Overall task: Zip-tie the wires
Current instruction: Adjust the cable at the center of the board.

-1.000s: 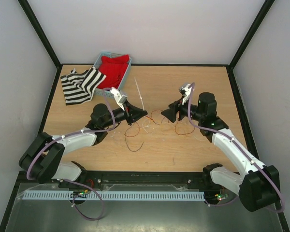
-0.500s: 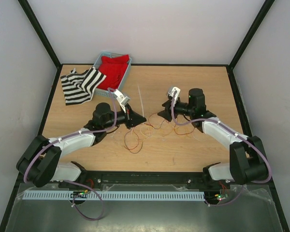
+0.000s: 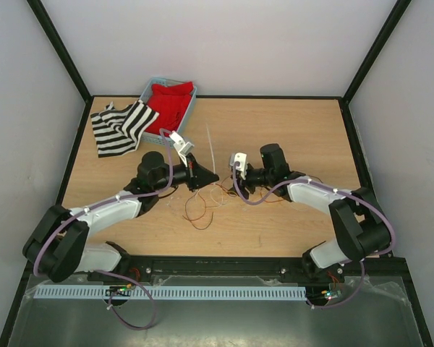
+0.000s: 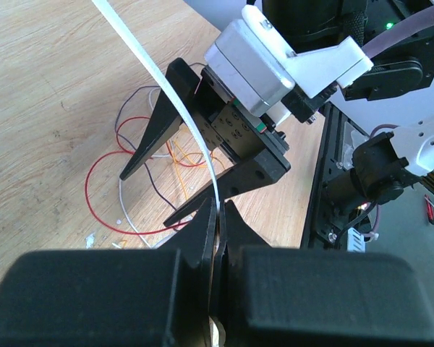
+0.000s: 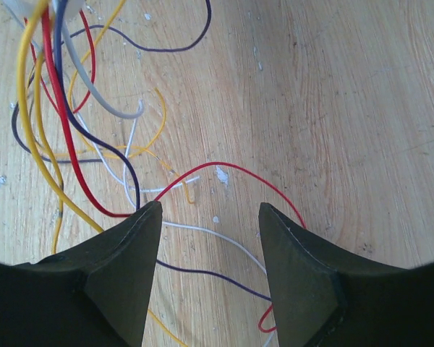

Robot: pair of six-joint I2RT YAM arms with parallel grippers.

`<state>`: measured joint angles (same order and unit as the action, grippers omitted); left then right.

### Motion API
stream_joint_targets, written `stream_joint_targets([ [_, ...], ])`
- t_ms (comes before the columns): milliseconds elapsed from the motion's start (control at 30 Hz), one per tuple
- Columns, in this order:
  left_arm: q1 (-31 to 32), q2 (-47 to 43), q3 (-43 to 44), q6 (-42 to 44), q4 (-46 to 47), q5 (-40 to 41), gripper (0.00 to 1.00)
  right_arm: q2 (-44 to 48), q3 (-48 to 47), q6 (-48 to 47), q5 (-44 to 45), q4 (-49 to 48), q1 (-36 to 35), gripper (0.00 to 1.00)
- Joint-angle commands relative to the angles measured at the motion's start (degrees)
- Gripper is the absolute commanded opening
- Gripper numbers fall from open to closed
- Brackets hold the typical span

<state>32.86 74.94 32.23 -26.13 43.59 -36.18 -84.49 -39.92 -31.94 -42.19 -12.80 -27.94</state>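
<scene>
Wooden table (image 3: 275, 123), walled on three sides. Left hand (image 4: 217, 210) clamped on white strip (image 4: 161, 74). Right hand (image 5: 206, 210) open, low over wire ends sprawled loose just ahead of it. Wires already gathered, strip looped round them; seemingly well under way.

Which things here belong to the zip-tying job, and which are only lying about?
For the job: wires; white plastic strip, clamped in the left pincer; right pincer, open over the wires.

Lying about: striped cloth; blue basket; red cloth inside the basket.
</scene>
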Motion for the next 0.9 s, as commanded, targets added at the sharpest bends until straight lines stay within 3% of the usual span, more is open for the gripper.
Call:
stream_joint_targets([
  [0, -0.6, -2.11, 1.72, -0.23, -0.55, -0.94, 0.0, 1.53, -0.96, -3.08, 1.28, 4.07, -0.42, 0.66],
  [233, -1.69, -4.14, 1.32, 0.26, -2.19, -0.39, 0.0, 0.47, -2.83, -5.22, 6.98, 9.48, -0.73, 0.65],
  [500, -2.05, -4.01, 1.32, 0.69, -2.64, -0.55, 0.0, 0.73, -3.33, -7.06, 5.42, 11.34, -1.19, 0.64],
  [667, -2.18, -3.68, 1.18, 1.02, -2.91, -0.3, 0.0, 3.7, -3.18, -5.51, 13.46, 9.46, -1.22, 0.62],
  [867, -2.32, -2.81, 1.13, 1.42, -3.12, -0.08, 0.0, 6.83, -3.02, -6.05, 11.99, 10.16, -1.15, 0.63],
])
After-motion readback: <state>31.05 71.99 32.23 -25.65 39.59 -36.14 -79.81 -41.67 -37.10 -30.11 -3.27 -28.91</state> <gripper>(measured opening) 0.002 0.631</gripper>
